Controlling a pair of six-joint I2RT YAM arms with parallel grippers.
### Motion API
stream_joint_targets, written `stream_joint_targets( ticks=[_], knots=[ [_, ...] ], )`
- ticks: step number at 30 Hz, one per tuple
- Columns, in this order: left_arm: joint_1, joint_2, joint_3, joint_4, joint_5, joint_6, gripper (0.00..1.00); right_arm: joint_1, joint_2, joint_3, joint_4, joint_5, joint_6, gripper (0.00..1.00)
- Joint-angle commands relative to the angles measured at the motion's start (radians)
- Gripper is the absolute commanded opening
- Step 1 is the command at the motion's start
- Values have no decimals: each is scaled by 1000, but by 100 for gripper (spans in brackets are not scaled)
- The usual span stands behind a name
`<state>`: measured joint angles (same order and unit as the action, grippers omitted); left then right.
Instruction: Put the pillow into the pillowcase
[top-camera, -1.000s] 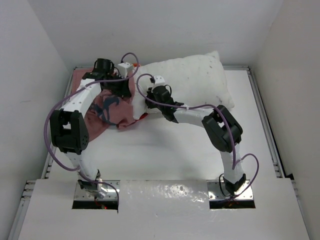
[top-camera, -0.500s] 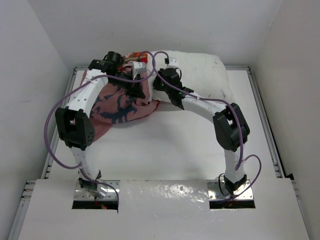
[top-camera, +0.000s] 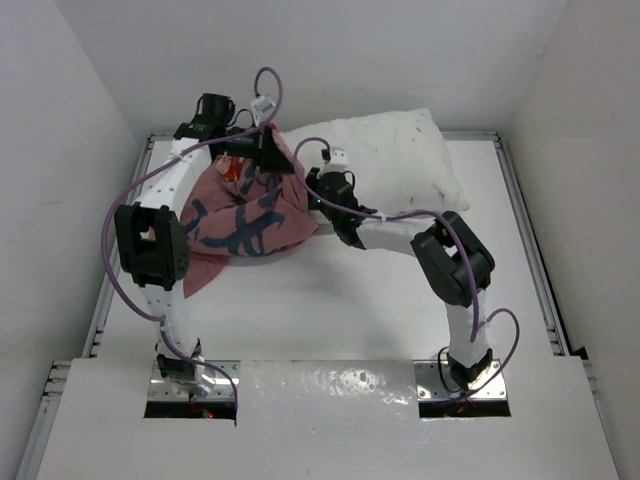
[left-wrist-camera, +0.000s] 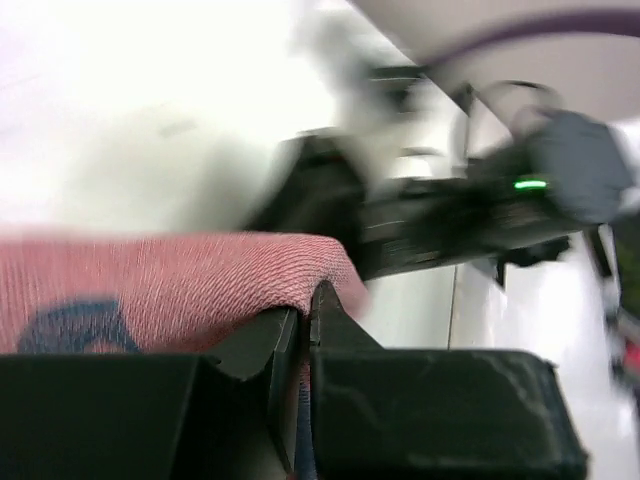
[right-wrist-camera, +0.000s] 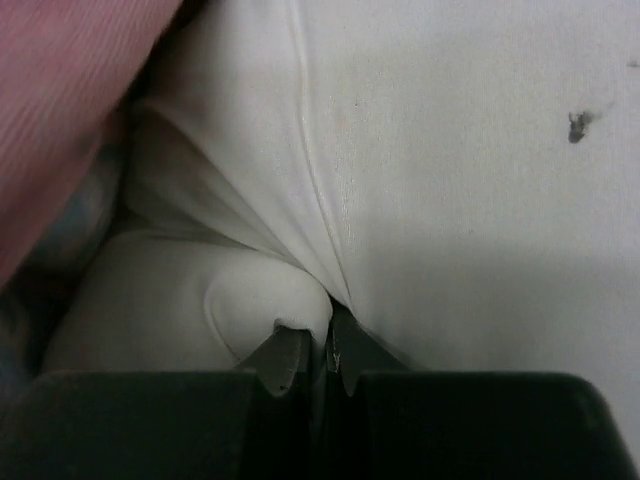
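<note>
Plump white pillow (top-camera: 400, 150) lay at the table's (top-camera: 380, 300) far side, its left end against the red pillowcase (top-camera: 250, 215), left fingers (left-wrist-camera: 262, 345) clamped on what seemed the pillowcase edge, right fingers (right-wrist-camera: 285, 362) pinching a pillow fold.

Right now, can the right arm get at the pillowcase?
Likely yes on reach, but it isn't free: the right gripper is shut on a fold of the pillow. The pillowcase sits close beside it, pinched by the left gripper.

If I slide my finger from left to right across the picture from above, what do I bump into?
Red pillowcase → right hand → white pillow.
</note>
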<state>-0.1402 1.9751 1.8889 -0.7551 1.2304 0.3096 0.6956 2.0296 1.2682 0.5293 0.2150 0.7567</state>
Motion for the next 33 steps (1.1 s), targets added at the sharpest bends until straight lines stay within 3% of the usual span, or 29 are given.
stream_joint_targets(
  ticks=[1, 3, 4, 5, 6, 7, 8, 9, 13, 16, 17, 18, 19, 21, 23, 26, 31, 33],
  knots=[
    [112, -105, -103, 395, -73, -334, 0, 47, -120, -131, 147, -170, -38, 0],
    [129, -99, -82, 282, -234, -197, 5, 73, -186, -167, 129, -210, -114, 0],
    [123, -61, -6, 103, -274, -55, 14, 87, -201, -180, 86, -274, -170, 0],
    [114, -41, 30, 18, -311, 1, 20, 88, -232, -188, 69, -310, -184, 7],
    [114, -23, 59, -115, -310, 50, 26, 87, -247, -208, 55, -339, -188, 20],
    [117, 7, 108, -174, -312, 125, 39, 87, -264, -214, 19, -392, -213, 33],
    [117, 16, 128, -237, -324, 163, 44, 87, -282, -214, -18, -413, -247, 57],
    [117, 24, 150, -325, -341, 219, 50, 85, -317, -190, -126, -422, -325, 68],
    [116, -7, 159, -302, -491, 171, 55, 24, -342, -32, -394, -407, -511, 88],
    [107, -19, 125, -175, -630, 70, 57, -78, -267, 165, -544, -452, -566, 83],
    [105, -10, 130, -164, -702, 53, 57, -103, -232, 234, -598, -486, -573, 76],
    [99, 5, 144, -173, -738, 39, 55, -125, -194, 372, -689, -488, -576, 63],
    [88, 30, 168, -184, -771, 36, 55, -155, -110, 441, -736, -497, -591, 62],
    [73, 39, 162, -179, -862, 34, 54, -165, -31, 600, -829, -467, -670, 71],
    [59, 47, 142, -167, -865, 33, 54, -166, 29, 585, -807, -378, -692, 93],
    [48, 79, 141, -122, -798, 19, 54, -166, 60, 475, -668, -338, -678, 97],
    [33, 126, 179, -70, -606, -9, 54, -166, 89, 419, -676, -299, -619, 80],
    [24, 126, 170, -67, -627, -18, 55, -163, 37, 326, -655, -299, -582, 69]
  ],
)
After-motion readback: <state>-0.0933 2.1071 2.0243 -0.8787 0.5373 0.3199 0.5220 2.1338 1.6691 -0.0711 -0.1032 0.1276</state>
